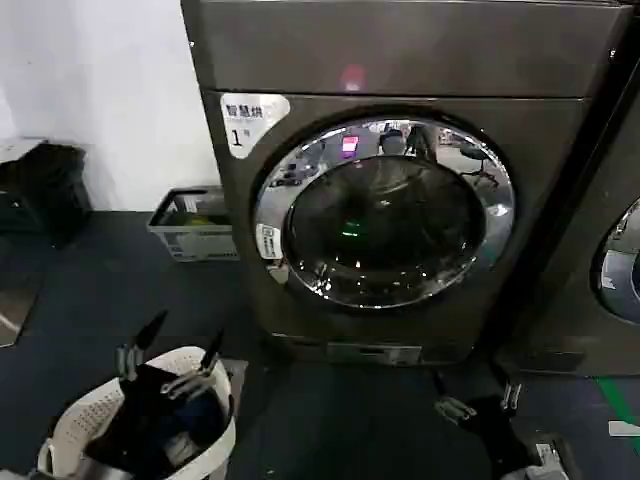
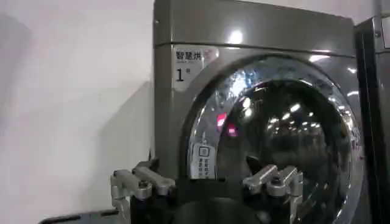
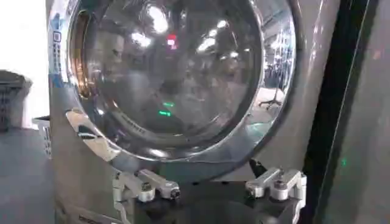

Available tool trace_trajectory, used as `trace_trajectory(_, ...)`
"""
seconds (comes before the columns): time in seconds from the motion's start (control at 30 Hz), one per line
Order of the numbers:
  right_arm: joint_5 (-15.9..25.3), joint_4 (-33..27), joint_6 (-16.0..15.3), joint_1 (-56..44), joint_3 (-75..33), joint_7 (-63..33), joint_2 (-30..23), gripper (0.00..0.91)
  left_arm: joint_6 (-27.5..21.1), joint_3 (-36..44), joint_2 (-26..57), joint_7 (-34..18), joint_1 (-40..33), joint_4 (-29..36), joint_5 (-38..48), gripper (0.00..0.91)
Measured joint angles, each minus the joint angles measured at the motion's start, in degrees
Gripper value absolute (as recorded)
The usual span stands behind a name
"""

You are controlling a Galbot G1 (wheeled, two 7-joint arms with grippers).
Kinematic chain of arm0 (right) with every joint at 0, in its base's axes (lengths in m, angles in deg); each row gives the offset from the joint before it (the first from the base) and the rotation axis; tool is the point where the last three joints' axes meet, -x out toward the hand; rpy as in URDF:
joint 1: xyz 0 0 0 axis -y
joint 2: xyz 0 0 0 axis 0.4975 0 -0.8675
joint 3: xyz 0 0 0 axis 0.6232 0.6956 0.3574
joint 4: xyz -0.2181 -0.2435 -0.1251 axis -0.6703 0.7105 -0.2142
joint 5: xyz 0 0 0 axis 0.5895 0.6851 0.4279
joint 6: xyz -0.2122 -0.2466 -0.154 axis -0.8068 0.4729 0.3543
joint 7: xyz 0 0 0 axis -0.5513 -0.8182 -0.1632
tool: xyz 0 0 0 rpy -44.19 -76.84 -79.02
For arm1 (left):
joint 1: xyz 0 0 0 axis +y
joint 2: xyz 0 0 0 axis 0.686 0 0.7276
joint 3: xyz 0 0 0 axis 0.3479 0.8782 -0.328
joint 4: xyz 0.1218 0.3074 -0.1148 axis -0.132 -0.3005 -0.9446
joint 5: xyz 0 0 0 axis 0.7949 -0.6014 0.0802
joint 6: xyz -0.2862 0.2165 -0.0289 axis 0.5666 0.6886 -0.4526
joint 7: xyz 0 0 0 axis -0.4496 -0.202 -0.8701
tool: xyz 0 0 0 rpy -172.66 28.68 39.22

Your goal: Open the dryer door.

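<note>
The dryer is a dark bronze-grey machine with a white label marked "1". Its dryer door, a chrome ring around dark domed glass, sits flush against the front. My left gripper hangs open, low and to the left, well short of the machine. In the left wrist view the door lies beyond the open left gripper. My right gripper is open, low at the right, below the door. The right wrist view has the door close ahead, above the empty right gripper.
A white perforated laundry basket stands on the dark floor under my left gripper. A grey crate sits by the white wall left of the dryer. A neighbouring dark machine stands at the right edge. A black bin is far left.
</note>
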Motion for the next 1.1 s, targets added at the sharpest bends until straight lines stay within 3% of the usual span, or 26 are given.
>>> trace_trajectory(0.2, -2.6, 0.0, 0.7, 2.4, -1.3, 4.2, 2.9, 0.907, 0.1, 0.0, -0.1, 0.4, 0.6, -0.4, -1.6, 0.907)
trace_trajectory(0.33, -6.9, -0.4, 0.0, 5.4, -1.2, 6.5, 6.4, 0.907, 0.8, 0.1, -0.5, -1.4, 0.7, -0.5, -4.4, 0.907)
trace_trajectory(0.63, -15.2, -3.0, -1.9, 14.7, 2.5, 7.2, 18.5, 0.907, -3.7, 0.5, -1.3, -3.6, 1.4, 1.0, -4.4, 0.907)
trace_trajectory(0.87, -15.4, -7.1, -2.5, 23.0, 9.3, 7.3, 26.7, 0.907, -5.1, 0.1, -2.3, -4.2, 2.4, 1.7, -4.4, 0.907)
trace_trajectory(1.1, -17.6, -12.4, -3.9, 33.5, 19.8, 7.1, 30.0, 0.907, -7.2, 0.1, -3.8, -4.2, 3.2, 2.7, -5.0, 0.907)
